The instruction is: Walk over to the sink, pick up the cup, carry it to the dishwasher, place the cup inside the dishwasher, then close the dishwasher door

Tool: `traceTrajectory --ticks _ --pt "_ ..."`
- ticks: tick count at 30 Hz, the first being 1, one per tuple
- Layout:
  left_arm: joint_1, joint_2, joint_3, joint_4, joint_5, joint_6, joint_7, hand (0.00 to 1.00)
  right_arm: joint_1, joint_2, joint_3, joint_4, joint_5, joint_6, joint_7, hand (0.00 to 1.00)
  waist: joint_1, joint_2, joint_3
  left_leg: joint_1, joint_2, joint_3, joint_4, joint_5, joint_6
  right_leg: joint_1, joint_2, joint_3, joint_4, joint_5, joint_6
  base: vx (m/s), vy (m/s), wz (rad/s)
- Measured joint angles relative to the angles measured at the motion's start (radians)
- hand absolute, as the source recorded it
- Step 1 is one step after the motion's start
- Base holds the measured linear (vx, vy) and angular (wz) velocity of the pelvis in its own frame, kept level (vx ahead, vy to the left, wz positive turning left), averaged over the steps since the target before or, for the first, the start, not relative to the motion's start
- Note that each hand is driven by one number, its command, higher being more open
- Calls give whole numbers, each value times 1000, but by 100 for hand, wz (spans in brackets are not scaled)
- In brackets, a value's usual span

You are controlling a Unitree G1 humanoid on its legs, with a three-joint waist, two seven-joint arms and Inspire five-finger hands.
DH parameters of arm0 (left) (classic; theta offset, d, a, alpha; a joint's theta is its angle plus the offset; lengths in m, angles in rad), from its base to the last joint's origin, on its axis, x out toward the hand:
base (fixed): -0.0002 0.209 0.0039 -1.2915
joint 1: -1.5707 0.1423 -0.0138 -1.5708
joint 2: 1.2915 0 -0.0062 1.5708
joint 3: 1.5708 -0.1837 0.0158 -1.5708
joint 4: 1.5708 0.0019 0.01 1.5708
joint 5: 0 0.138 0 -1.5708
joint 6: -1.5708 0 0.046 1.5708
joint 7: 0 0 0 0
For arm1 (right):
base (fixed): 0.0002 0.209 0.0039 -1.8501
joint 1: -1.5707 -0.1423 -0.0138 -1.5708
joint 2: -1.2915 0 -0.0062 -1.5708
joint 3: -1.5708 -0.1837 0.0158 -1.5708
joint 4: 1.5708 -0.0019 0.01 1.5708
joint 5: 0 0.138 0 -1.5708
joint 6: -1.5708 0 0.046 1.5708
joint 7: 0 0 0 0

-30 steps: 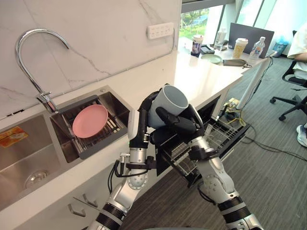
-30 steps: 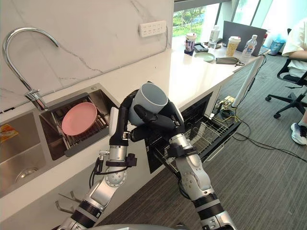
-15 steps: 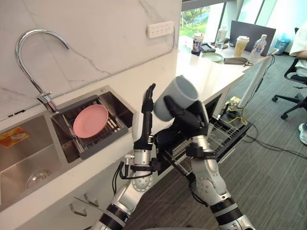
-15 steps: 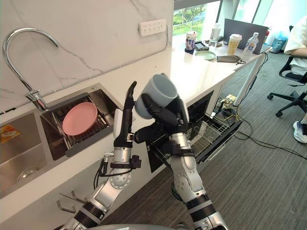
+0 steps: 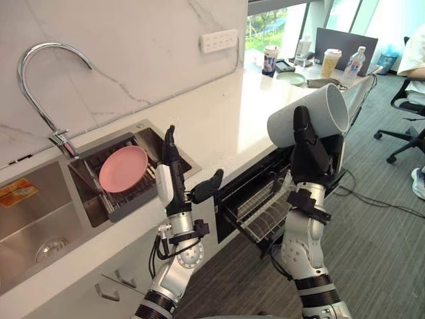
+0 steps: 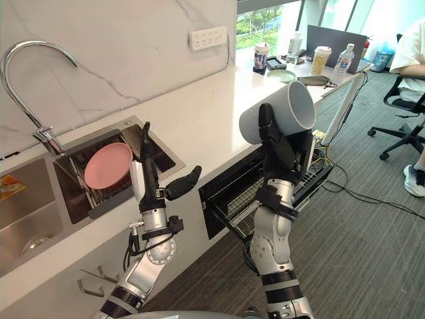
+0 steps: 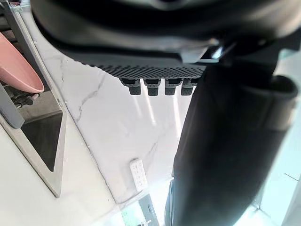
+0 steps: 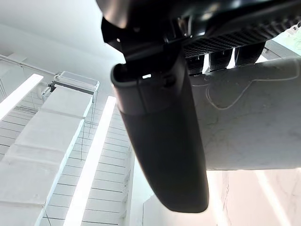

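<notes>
Now our right thumb and fingers wrap the grey cup. The right hand holds it tipped sideways above the open dishwasher, at about the height of the counter's front edge. We judge it stiff, smooth and breakable, best gripped mid-wall. Our left hand, fingers straight, hangs near the sink's front edge.

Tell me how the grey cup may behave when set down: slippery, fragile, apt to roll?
The cup looks smooth and rigid, so it could slip in the right hand, which grips it tilted on its side. Its round wall would probably roll if laid sideways. It seems ceramic-like, so likely fragile against the dishwasher rack.
</notes>
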Motion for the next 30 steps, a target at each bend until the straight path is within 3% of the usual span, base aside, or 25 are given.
traceTrajectory --ticks 3,5,9,11,14,17,20,24,26,30 --pt "0 0 10 -27 -116 -41 -99 100 13 9 -27 -17 -54 -2 -51 0 2 0 1 0 0 0 -1 0 0 0 0 0 0 0 0 0 0 0" --pt "1 1 1 -42 -303 -70 -298 100 20 12 -70 -39 -146 -2 -115 0 3 1 1 0 -1 0 -3 0 0 0 -2 0 0 0 0 0 0 0" --pt "27 5 -90 -88 -529 -69 -549 100 31 0 -165 -87 -233 17 -181 0 0 2 2 3 -3 3 -12 -2 1 0 -5 0 0 -3 4 0 0 0" --pt "48 8 -160 -146 -690 -50 -735 100 48 -33 -244 -98 -246 51 -206 0 -4 3 4 6 -4 6 -18 -2 2 0 -7 0 1 -5 7 0 0 0" --pt "70 24 -221 -233 -874 10 -926 100 90 -58 -354 -97 -255 99 -226 0 -10 12 9 6 -4 6 -21 -3 3 -1 -9 0 3 -9 13 0 0 0" --pt "96 26 -252 -267 -963 69 -1039 100 137 -59 -433 -92 -255 137 -233 0 -25 20 11 7 -4 7 -28 -5 0 -6 -9 1 6 -15 17 0 0 0" --pt "120 28 -275 -267 -980 113 -1094 100 170 -60 -476 -81 -255 148 -232 0 -29 22 12 6 -2 17 -29 -7 -1 -14 -8 11 10 -17 17 8 -4 -10" --pt "161 43 -291 -233 -978 222 -1165 100 189 -67 -510 3 -253 170 -167 0 -34 22 13 6 -2 20 -28 -13 -2 -22 -9 18 23 -25 18 -4 -2 -3" --pt "166 46 -289 -147 -920 243 -1158 100 197 -67 -502 29 -254 201 -109 0 -34 22 13 2 -1 20 -29 -14 -2 -28 -9 20 25 -27 17 0 0 0" --pt "201 65 -262 90 -722 267 -1057 100 211 -70 -457 80 -264 259 -9 0 -32 21 14 -4 2 19 -31 -14 -2 -35 -6 18 27 -29 14 1 -5 1"
